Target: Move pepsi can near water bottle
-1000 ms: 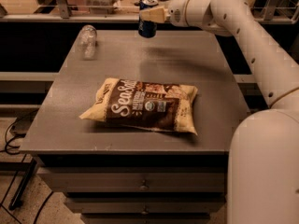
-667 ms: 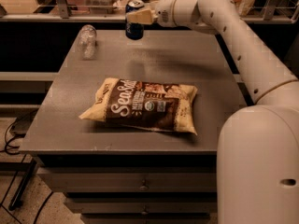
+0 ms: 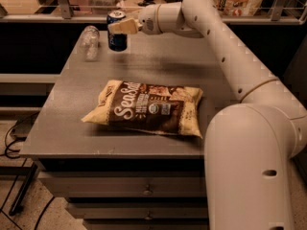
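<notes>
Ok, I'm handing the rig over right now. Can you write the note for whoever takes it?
The claw is opening around the soda can, over the far left part of the table.
The water bottle lies just left of the can, with a small gap between them.
The chip bag is mid-table, out of the way.
Done: can beside the bottle.
Left: set it down if it isn't resting yet (can't tell), finish opening the claw, pull away.

My gripper (image 3: 119, 27), opening around the dark-blue metal pepsi can (image 3: 117, 40), is just right of the clear crinkled plastic water bottle (image 3: 89, 42); only a narrow gap separates them.
</notes>
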`<state>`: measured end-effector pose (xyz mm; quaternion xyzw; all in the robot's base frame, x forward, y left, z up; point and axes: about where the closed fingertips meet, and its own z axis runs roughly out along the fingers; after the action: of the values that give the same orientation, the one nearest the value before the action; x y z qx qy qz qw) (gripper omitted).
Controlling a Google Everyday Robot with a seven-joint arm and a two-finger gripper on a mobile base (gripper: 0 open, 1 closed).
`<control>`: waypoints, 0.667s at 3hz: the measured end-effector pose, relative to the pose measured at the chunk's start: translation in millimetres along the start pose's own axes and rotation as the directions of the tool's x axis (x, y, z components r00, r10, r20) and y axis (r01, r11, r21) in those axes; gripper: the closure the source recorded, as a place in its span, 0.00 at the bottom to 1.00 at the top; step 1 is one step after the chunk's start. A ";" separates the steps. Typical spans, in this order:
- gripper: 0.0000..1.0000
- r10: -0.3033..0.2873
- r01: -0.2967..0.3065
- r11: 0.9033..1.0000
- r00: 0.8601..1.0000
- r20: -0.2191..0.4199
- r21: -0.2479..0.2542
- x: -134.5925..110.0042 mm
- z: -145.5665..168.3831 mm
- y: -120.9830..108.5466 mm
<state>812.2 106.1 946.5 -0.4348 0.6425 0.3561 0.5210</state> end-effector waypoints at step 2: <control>0.04 0.024 -0.026 0.999 0.999 -0.044 -0.037 19.2 29.4 13.9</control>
<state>808.4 134.4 921.7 -0.4440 0.6523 0.3652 0.4939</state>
